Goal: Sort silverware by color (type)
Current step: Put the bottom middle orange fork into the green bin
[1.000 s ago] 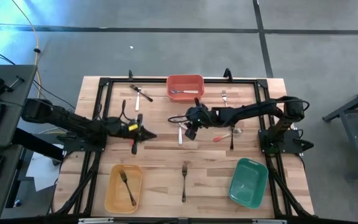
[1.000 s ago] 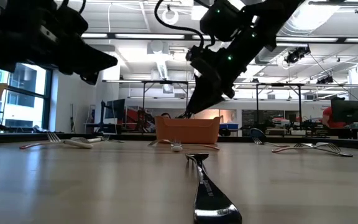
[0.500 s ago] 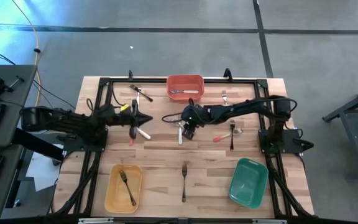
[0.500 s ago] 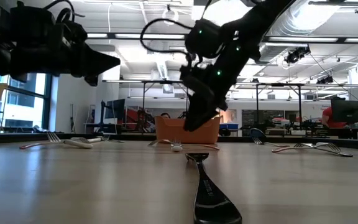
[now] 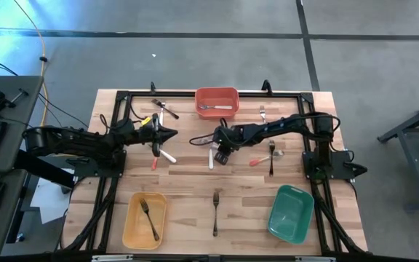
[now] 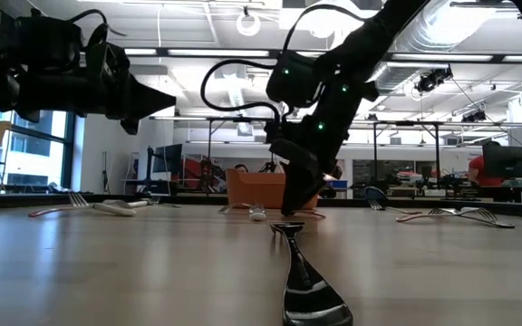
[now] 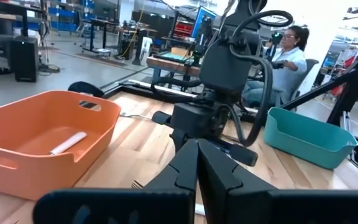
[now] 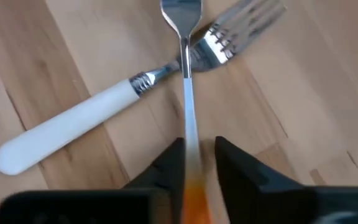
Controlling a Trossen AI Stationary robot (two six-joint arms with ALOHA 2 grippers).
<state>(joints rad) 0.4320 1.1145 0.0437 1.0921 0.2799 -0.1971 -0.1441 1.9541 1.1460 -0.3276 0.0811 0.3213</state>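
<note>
the right claw (image 8: 194,163) is closing on a thin orange-handled metal fork (image 8: 186,74) lying across a white-handled metal fork (image 8: 98,112); the left claw (image 7: 197,163) is together above the wooden worktop (image 5: 188,182).

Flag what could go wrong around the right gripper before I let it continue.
1. Under the right gripper, a thin-stemmed utensil lies across the neck of the white-handled fork. Moving one could drag or flip the other.
2. The left gripper hovers close by, pointing at the right arm. If both go for the middle of the table, they might collide.
</note>
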